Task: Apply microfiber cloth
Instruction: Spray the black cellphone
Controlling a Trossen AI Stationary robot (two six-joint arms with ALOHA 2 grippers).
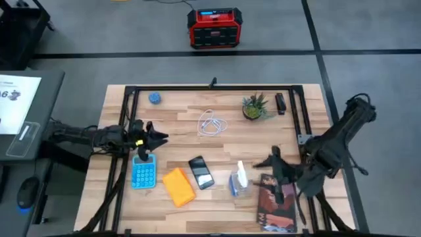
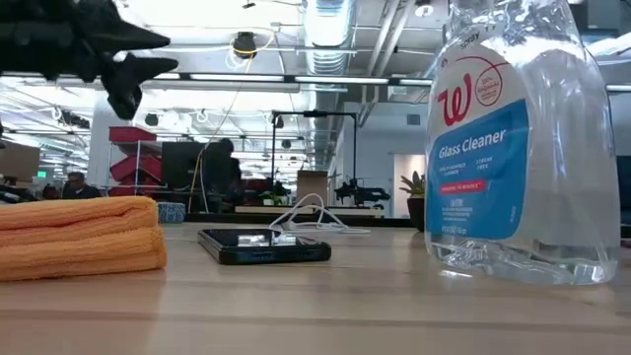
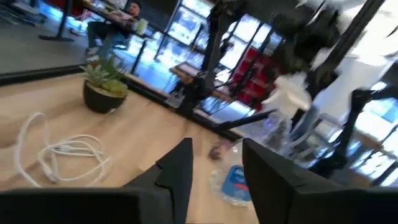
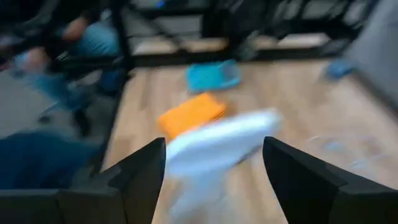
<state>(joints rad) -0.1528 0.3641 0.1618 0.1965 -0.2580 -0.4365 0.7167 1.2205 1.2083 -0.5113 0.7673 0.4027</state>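
Cloth position: microfiber cloth [image 2: 79, 237] lies folded at the table's front edge, just left of the phone [image 2: 264, 245], which serves as landmark below; no claw touches it.
Left claw: left gripper [image 1: 158, 138] hovers behind and left of the phone, above the calculator [image 1: 143, 172]; its fingers [image 3: 180, 171] stand apart, holding nothing.
Right claw: right gripper [image 1: 263, 162] hangs right of the phone, just beyond the glass cleaner bottle [image 1: 239, 179]; its fingers [image 4: 144, 168] spread wide, empty.
Risk, wrong pick: calculator sits just left of the cloth; a descent that falls short probably lands on it.
Risk, partial grasp: folded layers may separate, so the cloth unfolds or drags.
Risk, collision: a sweep by the right arm likely topples the bottle toward the phone.
Risk, snag: cable [image 1: 212, 123] lies behind the phone; a low pass could catch it.
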